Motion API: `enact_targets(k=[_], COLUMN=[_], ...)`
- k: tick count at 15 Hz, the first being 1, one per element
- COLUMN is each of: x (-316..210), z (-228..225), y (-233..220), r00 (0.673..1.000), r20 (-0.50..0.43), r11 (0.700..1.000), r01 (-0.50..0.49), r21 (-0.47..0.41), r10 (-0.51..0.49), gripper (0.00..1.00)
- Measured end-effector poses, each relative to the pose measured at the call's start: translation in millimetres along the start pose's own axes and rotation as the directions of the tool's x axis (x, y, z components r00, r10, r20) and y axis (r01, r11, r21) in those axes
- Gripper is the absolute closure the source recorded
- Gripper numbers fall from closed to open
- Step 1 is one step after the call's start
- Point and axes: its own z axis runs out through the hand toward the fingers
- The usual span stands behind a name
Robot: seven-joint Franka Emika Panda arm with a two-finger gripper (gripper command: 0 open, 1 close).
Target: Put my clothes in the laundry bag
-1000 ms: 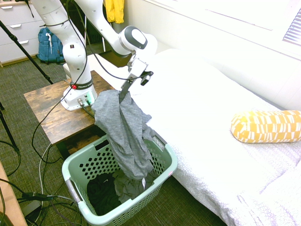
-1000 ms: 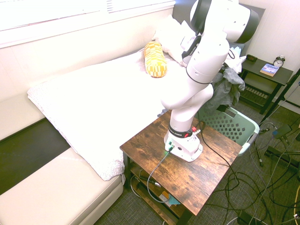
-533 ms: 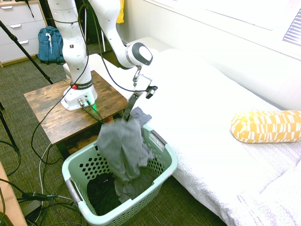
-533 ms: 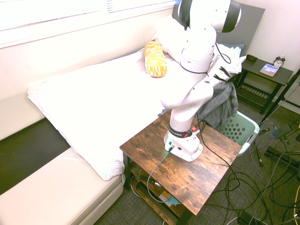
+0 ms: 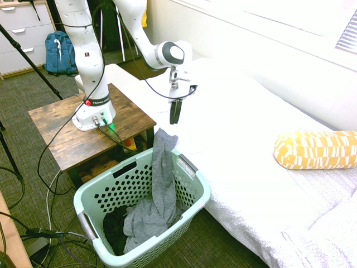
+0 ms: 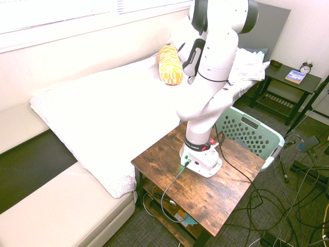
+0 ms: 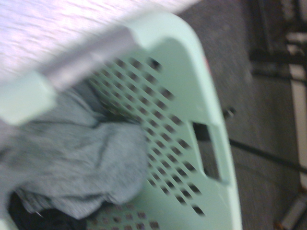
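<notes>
The end effector (image 5: pixel 175 114) hangs over the bed's (image 5: pixel 251 145) edge, empty, with nothing between its fingers; they look only narrowly parted in the first exterior view, and how wide they stand I cannot tell. The laundry bag (image 5: pixel 192 204) sits on the floor below it and toward the camera side, close against the bed, near the counter (image 5: pixel 67 134) that bears the arm. The grey shirt (image 5: pixel 162 184) lies just beneath the end effector: its upper end is draped over the bag's rim nearest the fingertips, and its long axis runs down and away from them into the bag, where the bulk is bunched on the bottom. Beside it in the bag lies a dark garment (image 5: pixel 114 226). The wrist view, blurred, shows the grey cloth heaped inside against the perforated wall. The move to come turns on that strip on the rim: it is directly under the fingertips, apart from them, and I judge the shirt mostly in but not wholly settled. Whether any clothes are left on the bed near the end effector these pictures do not clearly show. The arm reaches out from the counter, bent at the elbow, the wrist tipped so the fingers point down and slightly toward the bag. A yellow pillow (image 5: pixel 315 149) lies well apart from the end effector, further along the bed.
</notes>
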Motion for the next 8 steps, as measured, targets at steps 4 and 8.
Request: enact_targets(k=[4,8], x=[-75,-79], z=[39,77], y=[-41,-74], r00=[0.979,0.984], r20=[0.054,0.047], r11=[0.971,0.97], r01=[0.186,0.158], r21=[0.15,0.185], r10=[-0.196,-0.17], gripper=[0.0,0.0])
